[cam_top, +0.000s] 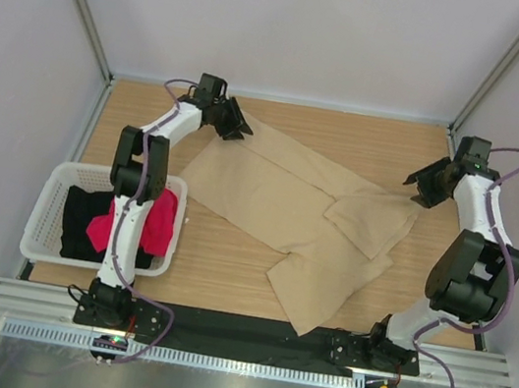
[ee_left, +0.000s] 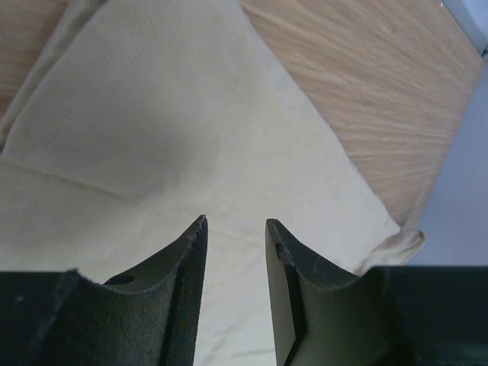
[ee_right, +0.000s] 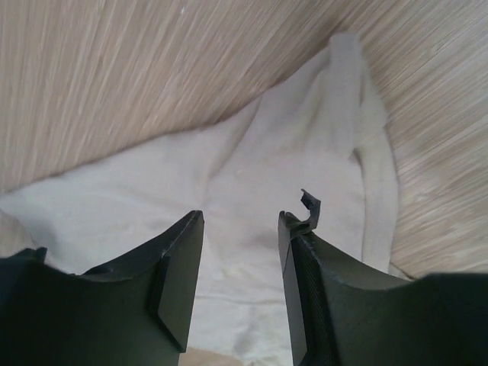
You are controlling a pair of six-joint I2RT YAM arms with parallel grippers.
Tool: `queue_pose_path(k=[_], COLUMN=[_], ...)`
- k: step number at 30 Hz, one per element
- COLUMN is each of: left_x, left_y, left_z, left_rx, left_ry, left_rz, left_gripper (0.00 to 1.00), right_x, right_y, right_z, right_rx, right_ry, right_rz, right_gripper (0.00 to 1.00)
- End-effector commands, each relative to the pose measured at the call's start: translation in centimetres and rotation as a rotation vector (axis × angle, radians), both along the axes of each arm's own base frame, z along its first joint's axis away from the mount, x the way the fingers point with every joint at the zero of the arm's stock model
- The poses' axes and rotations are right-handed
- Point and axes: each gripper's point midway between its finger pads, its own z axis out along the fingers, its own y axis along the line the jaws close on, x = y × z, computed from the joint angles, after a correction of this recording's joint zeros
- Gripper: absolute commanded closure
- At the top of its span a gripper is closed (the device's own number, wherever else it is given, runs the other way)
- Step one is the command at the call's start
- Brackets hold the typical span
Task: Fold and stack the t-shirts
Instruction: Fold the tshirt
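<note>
Gaping left end effector and right end effector overhang tan t-shirt edges

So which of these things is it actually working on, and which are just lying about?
Being worked on: tan shirt.
Just there: basket, holding the red-pink and black shirts; table, under the tan one.

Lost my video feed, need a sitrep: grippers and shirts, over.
Left gripper open over far corner of tan shirt; right gripper open over its right end. Shirt spread out, partly folded over, nothing on it. Red-pink shirt and black shirt in basket.
</note>
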Motion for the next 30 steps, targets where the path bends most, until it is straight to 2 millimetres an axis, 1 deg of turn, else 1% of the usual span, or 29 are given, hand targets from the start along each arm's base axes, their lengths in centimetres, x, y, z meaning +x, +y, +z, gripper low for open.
queue_pose_path(k=[1,2,3,4,5,6,7,8,9,11,13,14,15,17,19,21,22,23,24,25,26,28,29,30], left_x=[3.9,4.2,4.7,5.3,5.6,5.9,6.5,6.7,6.9,7.2,7.4,7.4,7.5,7.3,7.0,6.5,6.4,6.2,5.7,5.6,5.1,3.8,3.3,2.5], left_y=[-1.2,-1.2,-0.9,-0.8,-0.7,-0.6,-0.4,-0.2,-0.2,-0.1,-0.1,-0.1,0.0,-0.1,-0.2,-0.3,-0.2,-0.3,-0.6,-0.9,-1.1,-2.2,-2.6,-3.0], left_z=[3.0,2.0,2.0,2.2,1.4,1.1,1.6,1.3,0.7,0.6,0.3,0.2,-0.2,-0.7,-0.8,-1.3,-1.1,-1.1,-1.1,-0.3,-0.1,0.4,1.8,2.3], left_rx=[-0.106,-0.101,-0.097,-0.092,-0.089,-0.093,-0.098,-0.102,-0.112,-0.120,-0.125,-0.125,-0.128,-0.133,-0.142,-0.143,-0.142,-0.145,-0.153,-0.158,-0.149,-0.135,-0.124,-0.118], left_ry=[-0.136,-0.129,-0.136,-0.151,-0.142,-0.142,-0.156,-0.150,-0.140,-0.143,-0.143,-0.139,-0.131,-0.117,-0.105,-0.085,-0.088,-0.085,-0.076,-0.087,-0.086,-0.081,-0.103,-0.103], left_rz=[0.030,0.032,0.043,0.055,0.064,0.071,0.079,0.088,0.097,0.102,0.109,0.110,0.116,0.119,0.112,0.104,0.104,0.096,0.081,0.068,0.053,0.015,-0.006,-0.020], left_gripper=[0.62,0.62,0.62,0.62,0.62,0.62,0.62,0.62,0.62,0.62,0.62,0.62,0.62,0.63,0.64,0.64,0.65,0.65,0.66,0.67,0.67,0.66,0.64,0.63], right_x=[1.6,1.7,1.5,1.4,1.2,1.1,1.1,1.0,1.3,1.2,1.4,1.1,1.1,0.4,-0.1,-1.0,-1.4,-2.1,-2.5,-2.8,-3.7,-4.3,-4.6,-4.7], right_y=[-3.4,-4.0,-5.1,-5.8,-6.4,-7.6,-8.1,-8.4,-8.5,-8.3,-8.0,-7.8,-7.8,-7.4,-7.1,-6.5,-6.2,-5.7,-5.5,-5.3,-4.9,-4.4,-4.1,-4.0], right_z=[0.4,0.4,0.2,0.1,-0.3,-0.3,-0.4,-1.1,-1.3,-2.7,-3.6,-4.3,-4.6,-5.5,-5.4,-5.9,-5.7,-6.1,-6.0,-5.5,-5.7,-5.4,-5.3,-5.2], right_rx=[-0.061,-0.060,-0.056,-0.063,-0.067,-0.069,-0.068,-0.054,-0.045,-0.014,0.013,0.022,0.026,0.038,0.031,0.028,0.008,0.007,-0.007,-0.017,-0.015,-0.038,-0.046,-0.055], right_ry=[-0.081,-0.081,-0.074,-0.064,-0.053,-0.060,-0.066,-0.058,-0.066,-0.023,-0.021,-0.005,-0.008,0.013,0.009,0.030,0.025,0.049,0.055,0.051,0.078,0.086,0.095,0.097], right_rz=[-0.118,-0.129,-0.151,-0.162,-0.165,-0.190,-0.194,-0.197,-0.196,-0.188,-0.188,-0.192,-0.201,-0.205,-0.187,-0.158,-0.122,-0.105,-0.093,-0.079,-0.073,-0.040,-0.025,-0.015], right_gripper=[0.49,0.48,0.47,0.46,0.45,0.44,0.44,0.44,0.44,0.45,0.46,0.48,0.50,0.54,0.55,0.56,0.57,0.57,0.57,0.57,0.56,0.53,0.53,0.53])
